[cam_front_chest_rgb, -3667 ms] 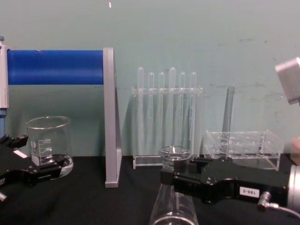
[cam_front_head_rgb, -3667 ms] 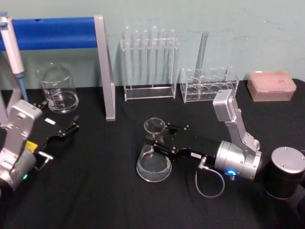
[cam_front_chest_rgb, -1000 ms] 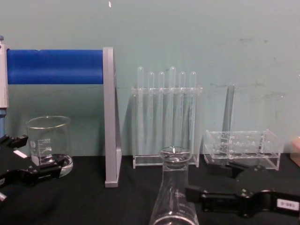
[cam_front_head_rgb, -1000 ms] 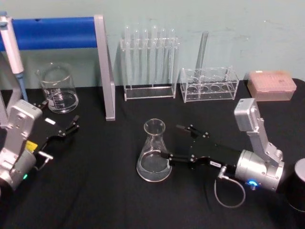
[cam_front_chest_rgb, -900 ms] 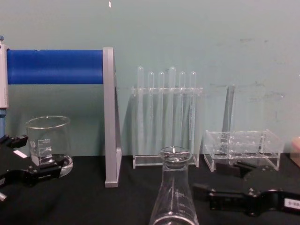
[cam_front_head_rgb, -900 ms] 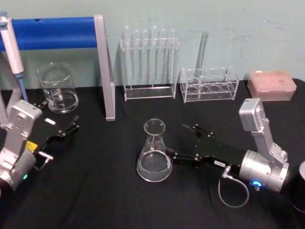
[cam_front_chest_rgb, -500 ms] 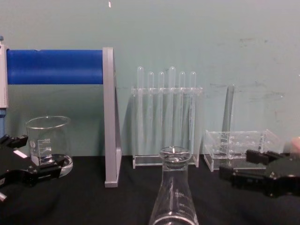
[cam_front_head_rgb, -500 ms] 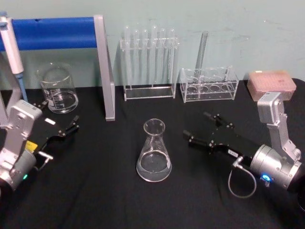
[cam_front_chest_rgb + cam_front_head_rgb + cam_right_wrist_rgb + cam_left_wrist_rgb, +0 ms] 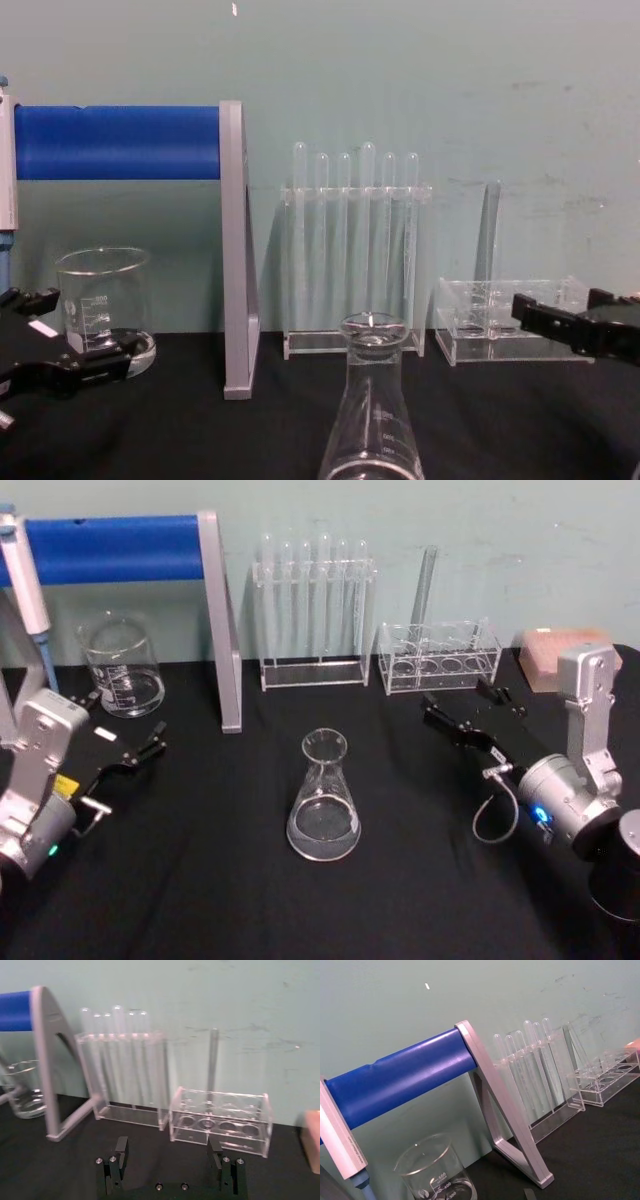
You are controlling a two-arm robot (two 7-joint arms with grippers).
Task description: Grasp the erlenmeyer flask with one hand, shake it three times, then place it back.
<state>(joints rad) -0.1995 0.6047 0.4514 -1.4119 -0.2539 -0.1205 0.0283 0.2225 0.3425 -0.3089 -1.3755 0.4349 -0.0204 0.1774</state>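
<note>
The erlenmeyer flask (image 9: 323, 802) stands upright on the black table, near the middle, with nothing touching it. From the chest it rises at the bottom centre as a clear cone (image 9: 372, 425). My right gripper (image 9: 454, 698) is open, well to the flask's right and farther back, close in front of the small clear rack. Its two black fingers (image 9: 121, 1154) stand wide apart with nothing between them. The same right gripper (image 9: 556, 306) enters the chest view at the right edge. My left gripper (image 9: 125, 726) is parked at the left by the beaker, open and empty.
A glass beaker (image 9: 122, 668) stands at the back left beside a pipette (image 9: 25, 580). A grey frame with a blue bar (image 9: 220, 620), a rack of test tubes (image 9: 312, 610), a small clear rack (image 9: 437, 658) and a pink box (image 9: 550, 648) line the back.
My right gripper, shut on the flask's neck 3.7 s ago, has opened, let go and drawn back to the right toward the small rack. The flask stays standing. The left arm has not moved.
</note>
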